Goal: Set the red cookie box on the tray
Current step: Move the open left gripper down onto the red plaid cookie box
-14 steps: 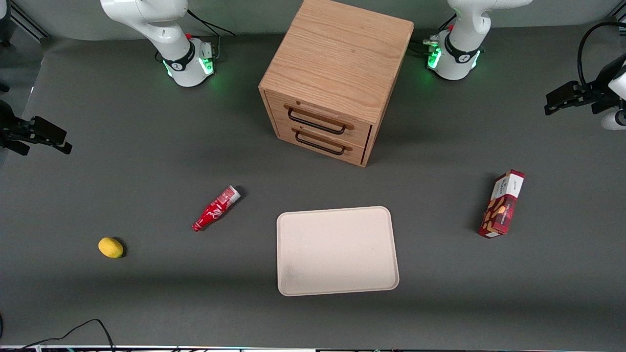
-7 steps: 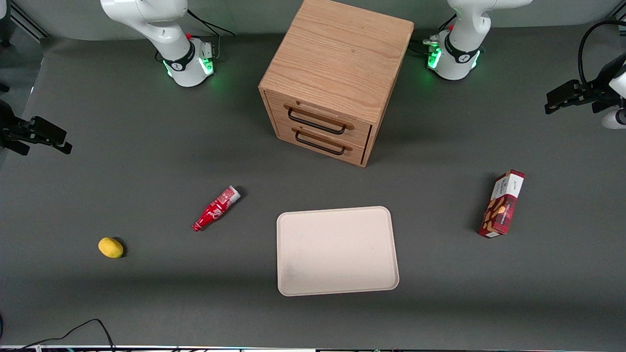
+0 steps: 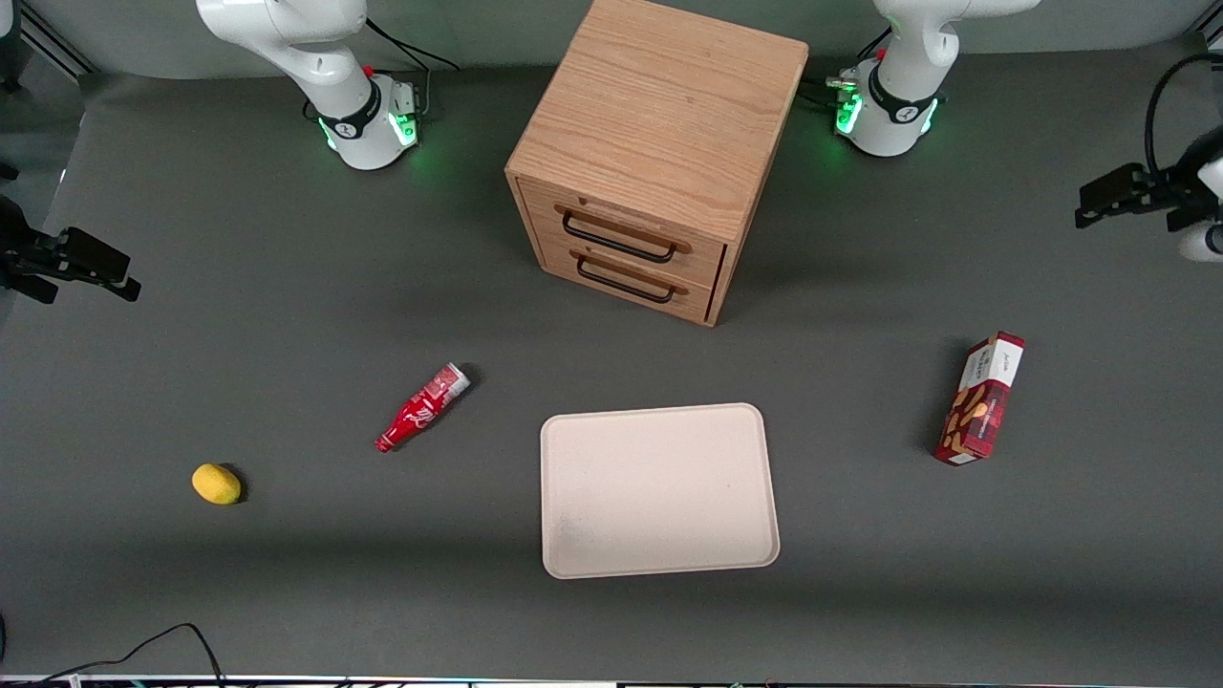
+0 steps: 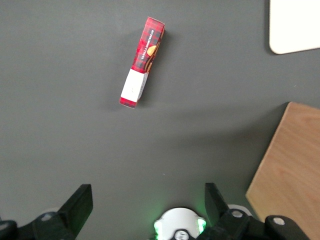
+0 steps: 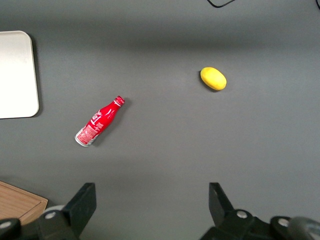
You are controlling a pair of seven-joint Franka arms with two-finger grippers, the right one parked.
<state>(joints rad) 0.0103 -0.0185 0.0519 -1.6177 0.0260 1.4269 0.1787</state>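
Observation:
The red cookie box [image 3: 980, 399] lies on its side on the grey table, toward the working arm's end, well apart from the beige tray [image 3: 659, 490]. In the left wrist view the red cookie box [image 4: 141, 62] shows its white end panel, and one corner of the tray [image 4: 295, 25] is visible. My left gripper [image 3: 1099, 201] hangs high above the table near that end, farther from the front camera than the box. The gripper [image 4: 147, 192] is open, with only bare table between its fingers.
A wooden two-drawer cabinet [image 3: 659, 143] stands farther from the front camera than the tray. A red bottle [image 3: 421, 408] and a yellow lemon-like fruit [image 3: 216, 483] lie toward the parked arm's end. A black cable [image 3: 182, 635] curls at the table's front edge.
My left gripper has drifted slightly outward, toward the working arm's end of the table. The box, the tray and the other objects have not moved.

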